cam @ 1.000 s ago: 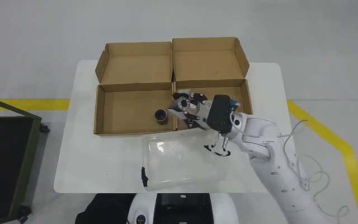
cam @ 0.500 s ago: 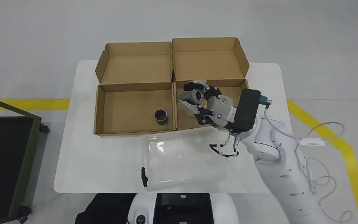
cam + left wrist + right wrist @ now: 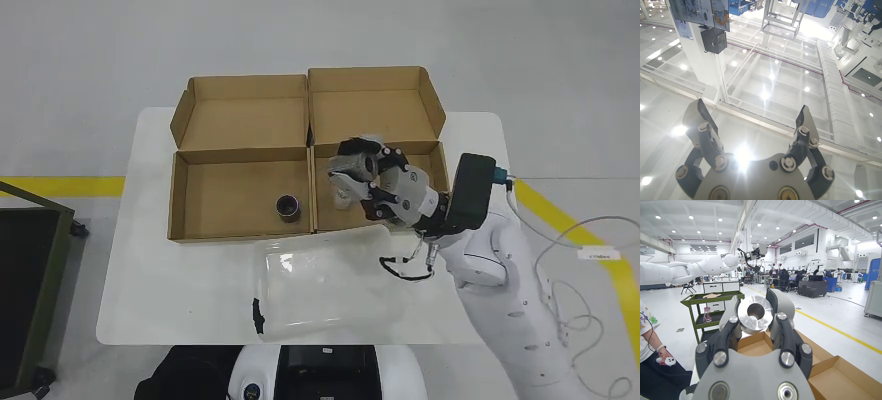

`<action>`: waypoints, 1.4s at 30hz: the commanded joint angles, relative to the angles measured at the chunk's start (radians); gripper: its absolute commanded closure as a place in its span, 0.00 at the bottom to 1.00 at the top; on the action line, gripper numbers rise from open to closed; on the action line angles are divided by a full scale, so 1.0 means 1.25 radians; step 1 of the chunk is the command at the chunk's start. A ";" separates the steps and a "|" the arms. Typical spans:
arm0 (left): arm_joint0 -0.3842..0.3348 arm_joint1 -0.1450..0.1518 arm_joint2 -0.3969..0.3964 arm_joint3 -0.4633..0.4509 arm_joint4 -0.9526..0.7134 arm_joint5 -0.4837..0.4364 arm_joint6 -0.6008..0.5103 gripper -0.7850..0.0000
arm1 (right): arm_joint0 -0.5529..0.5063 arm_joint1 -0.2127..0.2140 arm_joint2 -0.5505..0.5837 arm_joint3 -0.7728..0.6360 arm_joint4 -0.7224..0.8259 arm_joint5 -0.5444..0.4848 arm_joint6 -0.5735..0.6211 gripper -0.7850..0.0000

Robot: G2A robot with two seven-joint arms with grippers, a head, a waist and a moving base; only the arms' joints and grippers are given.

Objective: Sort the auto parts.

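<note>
Two cardboard boxes (image 3: 230, 195) beside clear tray (image 3: 330, 290)

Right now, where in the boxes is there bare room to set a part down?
Left box: bare floor between its left wall and the dark ring. Right box: mostly bare floor under the right gripper holding the metal ring.
</note>
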 commanded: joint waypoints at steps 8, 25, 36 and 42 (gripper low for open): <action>0.000 0.000 0.000 0.000 0.000 0.000 0.000 0.00 | 0.008 0.002 -0.012 0.022 -0.077 -0.019 0.033 1.00; 0.000 0.000 0.000 0.000 0.000 0.000 0.000 0.00 | 0.120 -0.013 -0.170 0.207 -0.306 -0.068 0.126 1.00; 0.000 0.000 0.000 0.000 0.000 0.000 0.000 0.00 | 0.243 -0.047 -0.269 0.372 -0.338 -0.032 0.129 1.00; 0.000 0.000 0.000 0.000 0.000 0.000 0.000 0.00 | 0.293 -0.066 -0.311 0.423 -0.355 -0.015 0.125 1.00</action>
